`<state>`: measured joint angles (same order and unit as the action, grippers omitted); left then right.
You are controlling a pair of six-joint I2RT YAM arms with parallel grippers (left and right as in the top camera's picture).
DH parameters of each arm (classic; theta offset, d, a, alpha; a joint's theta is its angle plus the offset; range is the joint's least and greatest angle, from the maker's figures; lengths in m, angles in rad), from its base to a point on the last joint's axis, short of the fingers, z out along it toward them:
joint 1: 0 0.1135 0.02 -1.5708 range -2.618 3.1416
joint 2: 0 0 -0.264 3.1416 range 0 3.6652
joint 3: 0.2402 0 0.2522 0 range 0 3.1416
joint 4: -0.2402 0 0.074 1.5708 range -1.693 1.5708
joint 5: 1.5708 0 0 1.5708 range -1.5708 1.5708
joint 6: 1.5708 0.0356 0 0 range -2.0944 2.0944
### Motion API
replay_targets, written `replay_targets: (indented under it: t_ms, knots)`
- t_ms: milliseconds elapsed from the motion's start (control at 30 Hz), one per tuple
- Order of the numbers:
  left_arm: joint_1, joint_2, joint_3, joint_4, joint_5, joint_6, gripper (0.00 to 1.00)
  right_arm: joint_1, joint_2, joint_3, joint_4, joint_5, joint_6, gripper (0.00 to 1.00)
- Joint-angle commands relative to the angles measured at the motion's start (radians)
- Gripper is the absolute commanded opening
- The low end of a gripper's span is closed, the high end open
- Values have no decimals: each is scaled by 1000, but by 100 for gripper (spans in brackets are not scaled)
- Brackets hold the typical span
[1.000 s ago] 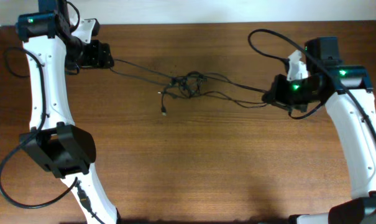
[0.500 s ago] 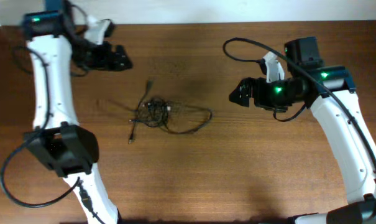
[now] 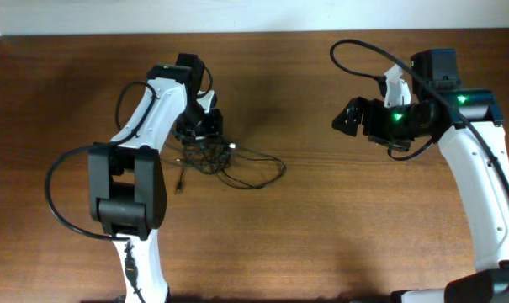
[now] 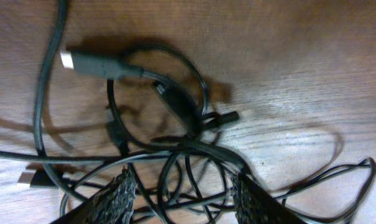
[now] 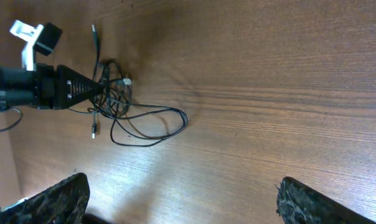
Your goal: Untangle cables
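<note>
Cables (image 4: 181, 109) dropped into 1 slack clump; my left tool (image 4: 184, 190) has come down wide astride it, while the right tool (image 3: 340, 118) hangs wide and empty.

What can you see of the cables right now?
The cables are thin black rubbery-looking wires, knotted into one clump lying on the wooden table, with a loose loop trailing toward the table's middle and small plug ends sticking out. The left tool hangs open astride the clump; contact cannot be told.
</note>
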<state>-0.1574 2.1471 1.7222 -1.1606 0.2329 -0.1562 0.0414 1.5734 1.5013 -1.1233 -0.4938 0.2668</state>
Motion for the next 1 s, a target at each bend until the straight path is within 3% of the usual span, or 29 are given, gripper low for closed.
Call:
replay_targets:
  t_ms: [0, 300, 433, 500, 700, 967]
  knots:
    - [-29, -6, -47, 75, 37, -64, 53, -3, -23, 2, -1, 16, 2, 97]
    - [-142, -2, -133, 305, -85, -64, 46, -3, -23, 2, 1, 16, 2, 97]
    - [-148, -2, -167, 338, -85, -64, 22, -3, -23, 2, 6, 16, 3, 97]
    - [-148, -3, -165, 338, -85, -63, 0, -3, -23, 2, 5, 16, 3, 97]
    - [-148, -252, -113, 314, -84, -56, 0, -3, -23, 2, 9, 35, 3, 98]
    - [-147, -257, -113, 293, -84, -56, 0, -3, -23, 2, 9, 35, 3, 99]
